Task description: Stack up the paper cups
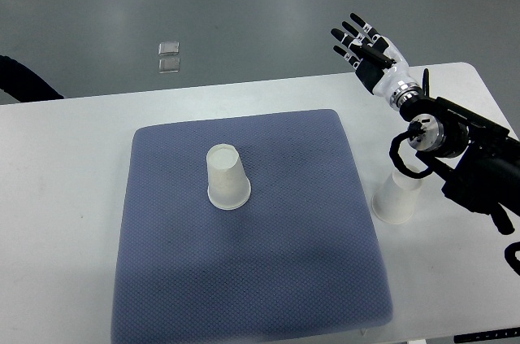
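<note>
A white paper cup (pixel 227 176) stands upside down near the middle of the blue-grey mat (pixel 244 279). A second white paper cup (pixel 396 197) stands upside down on the white table just right of the mat, partly under my right forearm. My right hand (pixel 362 41) is raised above the table's far right edge, fingers spread, holding nothing, well apart from both cups. My left arm does not show.
The white table (pixel 65 198) carries the mat. A dark object (pixel 24 80) sits at the far left edge. Two small clear squares (pixel 169 57) lie on the grey floor beyond the table.
</note>
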`<act>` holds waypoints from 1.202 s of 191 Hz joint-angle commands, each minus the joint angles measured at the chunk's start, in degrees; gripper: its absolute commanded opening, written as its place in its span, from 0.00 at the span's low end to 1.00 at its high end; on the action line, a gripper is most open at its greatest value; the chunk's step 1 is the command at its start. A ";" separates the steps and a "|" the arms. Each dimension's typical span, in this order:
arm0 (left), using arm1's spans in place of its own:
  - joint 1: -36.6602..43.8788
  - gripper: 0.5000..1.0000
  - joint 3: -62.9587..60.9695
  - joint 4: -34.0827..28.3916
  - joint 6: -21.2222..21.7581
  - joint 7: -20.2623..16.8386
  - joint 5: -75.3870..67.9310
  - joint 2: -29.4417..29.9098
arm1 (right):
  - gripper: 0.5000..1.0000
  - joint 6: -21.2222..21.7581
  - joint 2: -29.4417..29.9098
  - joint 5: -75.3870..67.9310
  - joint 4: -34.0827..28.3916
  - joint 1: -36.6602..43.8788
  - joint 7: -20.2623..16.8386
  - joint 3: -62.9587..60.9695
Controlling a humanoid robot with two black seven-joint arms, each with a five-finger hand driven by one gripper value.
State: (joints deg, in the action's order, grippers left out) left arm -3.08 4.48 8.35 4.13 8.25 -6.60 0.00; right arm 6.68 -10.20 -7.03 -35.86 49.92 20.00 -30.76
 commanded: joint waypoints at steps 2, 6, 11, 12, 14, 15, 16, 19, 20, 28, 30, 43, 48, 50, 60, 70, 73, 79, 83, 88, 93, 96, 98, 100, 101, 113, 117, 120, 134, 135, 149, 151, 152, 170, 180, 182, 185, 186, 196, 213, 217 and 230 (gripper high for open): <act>0.00 1.00 0.00 0.00 0.00 0.01 0.01 0.00 | 0.83 0.00 0.00 0.00 0.00 0.00 -0.05 0.00; 0.00 1.00 0.00 0.00 0.00 0.01 0.01 0.00 | 0.83 0.00 0.00 0.00 0.00 0.00 -0.05 0.00; 0.00 1.00 0.09 0.00 0.09 0.01 0.09 0.00 | 0.83 0.00 0.00 0.00 0.00 0.00 0.04 0.00; 0.00 1.00 0.09 0.00 0.09 0.01 0.10 0.00 | 0.83 0.00 0.00 0.00 0.00 0.00 0.04 0.00; 0.00 1.00 0.09 0.00 0.09 0.01 0.01 0.00 | 0.83 0.00 0.00 0.00 0.00 0.00 -0.05 0.00; 0.00 1.00 0.09 0.00 0.09 0.01 0.01 0.00 | 0.83 0.00 0.00 0.00 0.00 0.00 -0.05 0.00; 0.00 1.00 0.09 0.00 0.09 0.01 0.01 0.00 | 0.83 0.00 0.00 0.00 0.00 0.00 -0.05 0.00; 0.00 1.00 0.09 -0.09 0.09 0.01 0.01 0.00 | 0.83 0.00 0.00 0.00 0.00 0.00 0.04 0.00; 0.00 1.00 0.09 -0.09 0.09 0.01 0.01 0.00 | 0.83 0.00 0.00 0.00 0.00 0.00 -0.05 0.00; 0.00 1.00 0.00 -0.09 0.09 0.01 0.01 0.00 | 0.83 0.00 0.00 0.00 0.00 0.00 0.04 0.00; 0.00 1.00 -0.09 -0.09 0.09 0.01 0.01 0.00 | 0.83 0.00 0.00 0.00 -0.09 0.00 0.04 0.00; 0.00 1.00 -0.27 -0.09 0.09 0.01 0.01 0.00 | 0.83 0.00 0.00 0.00 -0.09 0.00 0.04 0.00; 0.00 1.00 -0.27 0.00 0.00 0.01 0.01 0.00 | 0.83 0.00 0.00 0.00 0.00 0.00 0.04 0.00; 0.00 1.00 -0.27 0.00 0.00 0.01 0.01 0.00 | 0.83 0.00 0.00 0.00 -0.09 0.00 0.04 0.00; 0.00 1.00 -0.27 0.00 -0.17 0.01 0.01 0.00 | 0.83 0.00 -0.09 0.00 0.00 0.00 0.04 0.00; 0.09 1.00 -0.35 0.26 -0.44 0.01 0.01 0.00 | 0.83 0.00 -0.18 0.00 0.00 0.00 0.04 0.00; 0.09 1.00 -0.35 0.35 -0.44 0.01 0.01 0.00 | 0.83 0.00 -0.18 0.00 0.00 0.00 0.04 0.00; 0.09 1.00 -0.35 0.44 -0.44 0.01 0.01 0.00 | 0.83 0.00 -0.18 0.00 0.00 0.00 0.04 0.00; 0.00 1.00 -0.35 0.44 -0.44 0.01 0.01 0.00 | 0.83 0.00 -0.09 0.00 0.00 0.00 0.04 0.00; 0.00 1.00 -0.35 0.44 -0.44 0.01 0.01 0.00 | 0.83 0.00 -0.09 0.00 0.00 0.00 0.04 0.00; 0.00 1.00 -0.35 0.35 -0.44 0.01 0.01 0.00 | 0.83 0.00 -0.09 0.00 0.00 0.00 -0.05 0.00; 0.00 1.00 -0.35 0.35 -0.44 0.01 0.01 0.00 | 0.83 0.00 -0.09 0.00 0.00 0.00 0.04 0.00; 0.00 1.00 -0.35 0.26 -0.44 0.01 0.01 0.00 | 0.83 0.00 -0.09 0.00 0.00 0.00 0.04 0.00; 0.00 1.00 -0.35 0.26 -0.44 0.01 0.01 0.00 | 0.83 0.00 -0.09 0.00 0.00 0.00 0.04 0.00; 0.00 1.00 -0.35 0.17 -0.44 0.01 0.01 0.00 | 0.83 0.00 -0.09 0.00 0.00 0.00 0.04 0.00; 0.00 1.00 -0.35 0.00 -0.44 0.01 0.01 0.00 | 0.83 -0.09 -0.09 0.00 0.00 0.00 0.04 0.00; 0.00 1.00 -0.35 0.00 -0.44 0.01 0.01 0.00 | 0.83 -0.09 -0.17 0.00 0.00 0.00 0.04 0.00; 0.09 1.00 -0.35 0.00 -0.44 0.01 0.01 0.00 | 0.83 -0.09 -0.18 0.00 0.00 0.00 -0.05 0.00; 0.00 1.00 -0.44 0.09 -0.44 0.01 0.01 0.00 | 0.83 -0.09 -0.09 0.00 0.00 0.00 0.04 0.00; 0.00 1.00 -0.44 0.09 -0.44 0.01 0.01 0.00 | 0.83 -0.09 -0.09 0.00 0.00 0.00 0.04 0.00; 0.00 1.00 -0.35 0.09 -0.44 0.01 0.01 0.00 | 0.83 -0.09 -0.09 0.00 0.00 0.00 0.04 0.00; 0.09 1.00 -0.35 0.09 -0.35 0.01 0.01 0.00 | 0.83 -0.09 -0.09 0.09 0.00 0.00 0.04 0.00; 0.00 1.00 -0.35 0.09 -0.43 0.01 0.01 0.00 | 0.83 -0.09 -0.17 0.09 0.00 0.00 0.04 0.00; 0.00 1.00 -0.35 0.09 -0.44 0.01 0.01 0.00 | 0.83 -0.09 -0.18 0.09 0.00 0.09 0.04 0.00; 0.00 1.00 -0.35 0.09 -0.44 0.01 0.01 0.00 | 0.83 -0.18 -0.18 0.09 0.00 0.09 -0.05 0.00; 0.00 1.00 -0.35 0.09 -0.44 0.01 0.01 0.00 | 0.83 -0.18 -0.18 0.09 0.00 0.09 0.04 0.00; 0.00 1.00 -0.44 0.09 -0.44 0.01 0.01 0.00 | 0.83 -0.18 -0.26 0.09 0.00 0.09 0.04 0.00; 0.00 1.00 -0.44 0.09 -0.44 0.01 0.01 0.00 | 0.83 -0.18 -0.26 0.09 0.00 0.09 0.04 0.00; 0.00 1.00 -0.44 0.09 -0.44 0.01 0.01 0.00 | 0.83 -0.18 -0.26 0.09 0.09 0.09 0.04 0.00; 0.00 1.00 -0.35 0.09 -0.44 0.01 0.01 0.00 | 0.83 -0.18 -0.35 0.09 0.09 0.09 -0.05 0.00; 0.00 1.00 -0.35 0.09 -0.44 0.01 0.01 0.00 | 0.83 -0.18 -0.35 0.09 0.09 0.09 -0.05 0.00; 0.00 1.00 -0.44 0.09 -0.44 0.01 0.01 0.00 | 0.83 -0.44 -0.35 0.26 0.09 0.18 -0.05 0.00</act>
State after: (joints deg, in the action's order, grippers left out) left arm -3.06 4.10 8.44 3.69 8.27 -6.59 0.00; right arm 6.48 -10.53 -6.91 -35.78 50.01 20.03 -30.76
